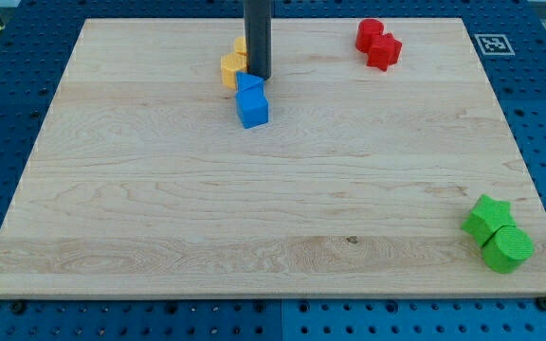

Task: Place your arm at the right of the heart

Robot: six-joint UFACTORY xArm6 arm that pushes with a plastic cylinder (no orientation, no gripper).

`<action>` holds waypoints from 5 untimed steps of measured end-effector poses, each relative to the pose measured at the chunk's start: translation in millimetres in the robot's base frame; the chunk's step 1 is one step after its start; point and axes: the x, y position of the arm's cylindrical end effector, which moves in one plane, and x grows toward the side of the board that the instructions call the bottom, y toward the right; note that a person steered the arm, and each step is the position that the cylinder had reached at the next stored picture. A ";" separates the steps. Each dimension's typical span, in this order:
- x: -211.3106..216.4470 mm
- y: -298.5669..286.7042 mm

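Note:
My tip rests on the board near the view's top, left of centre. Just to its left is a yellow block, six-sided with straight edges; its right side is hidden by the rod. A second yellow block peeks out behind the rod, above the first, and its shape cannot be made out. A blue triangle block lies right below the tip and touches it or nearly does. A blue cube sits against the triangle's lower side.
Two red blocks touch each other at the top right. A green star and a green round block sit together at the bottom right near the edge of the wooden board. A marker tag lies off the top right corner.

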 end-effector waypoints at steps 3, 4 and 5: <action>-1.7 46.2; -23.5 40.3; -41.6 23.2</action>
